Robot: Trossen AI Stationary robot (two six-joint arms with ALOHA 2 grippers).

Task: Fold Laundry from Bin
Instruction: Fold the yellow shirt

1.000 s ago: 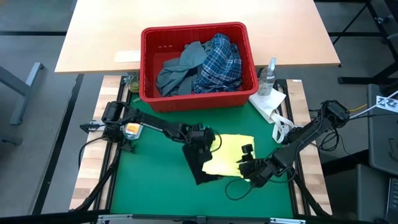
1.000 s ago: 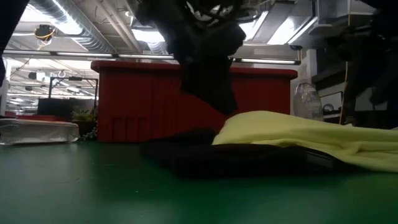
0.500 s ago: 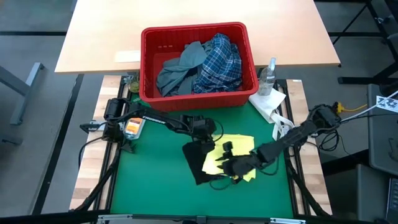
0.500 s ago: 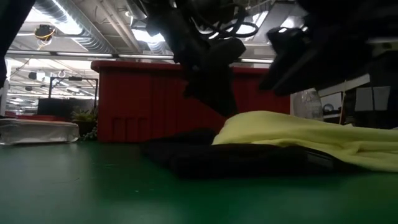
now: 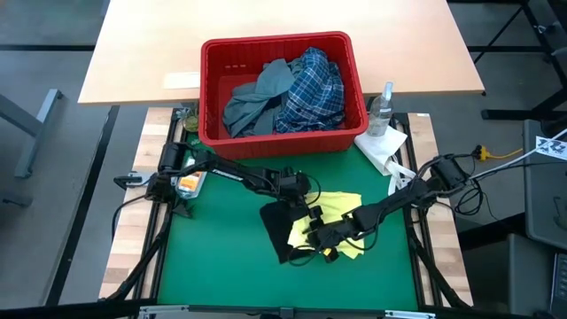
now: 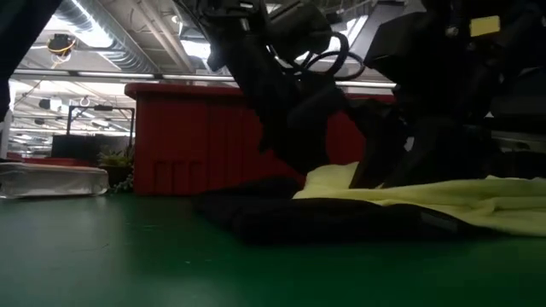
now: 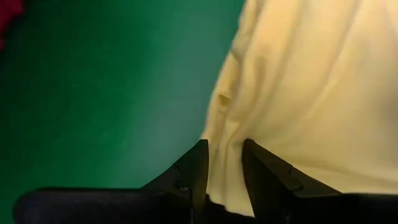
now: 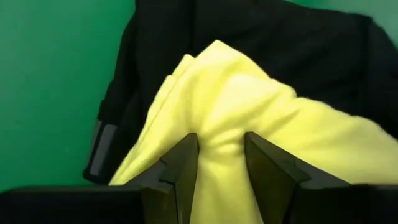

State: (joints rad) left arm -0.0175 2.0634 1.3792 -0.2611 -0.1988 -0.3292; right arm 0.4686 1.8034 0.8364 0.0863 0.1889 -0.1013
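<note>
Pinching folds of the yellow garment (image 5: 335,215) at lower centre of the high view: right gripper (image 8: 221,152) and left gripper (image 7: 224,163), both clamped on cloth; lying half hidden beneath, the dark navy garment (image 5: 280,232); green mat (image 5: 213,257) underneath; farther, red bin (image 5: 282,135) holding plaid shirt (image 5: 312,89) and grey-blue garment (image 5: 257,97); beyond, blurred ceiling lights.
</note>
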